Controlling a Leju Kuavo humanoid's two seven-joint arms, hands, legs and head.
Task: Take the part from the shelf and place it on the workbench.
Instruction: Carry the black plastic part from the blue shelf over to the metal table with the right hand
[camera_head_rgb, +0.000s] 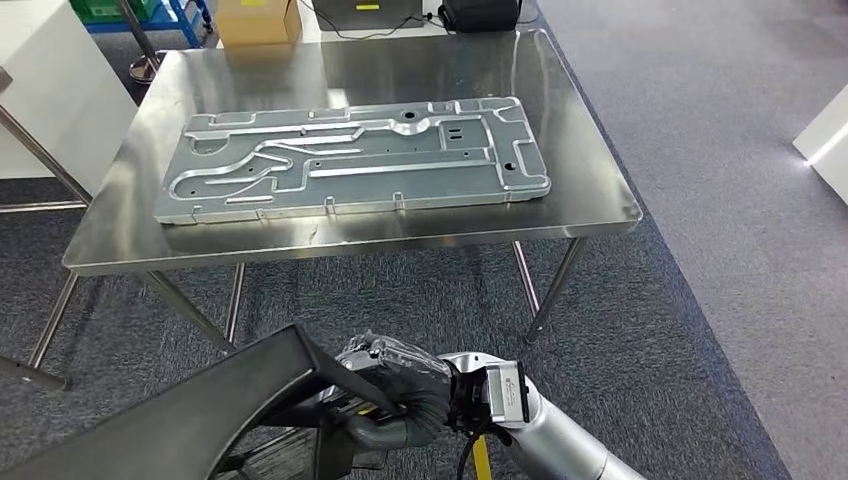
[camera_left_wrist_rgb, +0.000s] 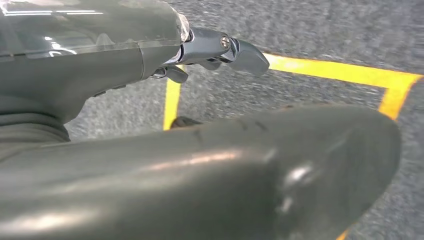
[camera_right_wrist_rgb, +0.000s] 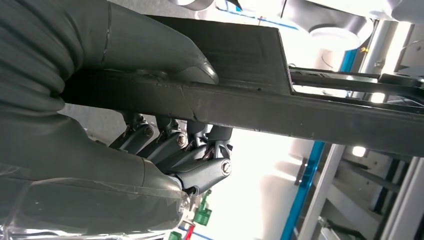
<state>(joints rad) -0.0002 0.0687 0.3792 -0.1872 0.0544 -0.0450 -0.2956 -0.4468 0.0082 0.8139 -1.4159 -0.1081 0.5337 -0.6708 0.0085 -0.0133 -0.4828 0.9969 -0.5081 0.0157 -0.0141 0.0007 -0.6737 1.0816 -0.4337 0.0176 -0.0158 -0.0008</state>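
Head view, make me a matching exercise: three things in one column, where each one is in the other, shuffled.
1. grey stamped panel
2. dark part
3. cardboard box

a. behind the workbench
b. flat on the workbench
c. held by the right hand

Pairs: 1-b, 2-c, 3-a

The workbench (camera_head_rgb: 590, 190) stands ahead of the robot, and a large flat panel (camera_head_rgb: 350, 160) lies on it, spanning most of its width and nearer its front edge than its back. Behind the workbench sit a box (camera_head_rgb: 258, 20) toward the left and a bag (camera_head_rgb: 480, 14) toward the right. In front of the workbench, low and close to the robot, the right hand (camera_head_rgb: 400, 390) grips the part (camera_head_rgb: 200, 415), which reaches leftward from the hand.
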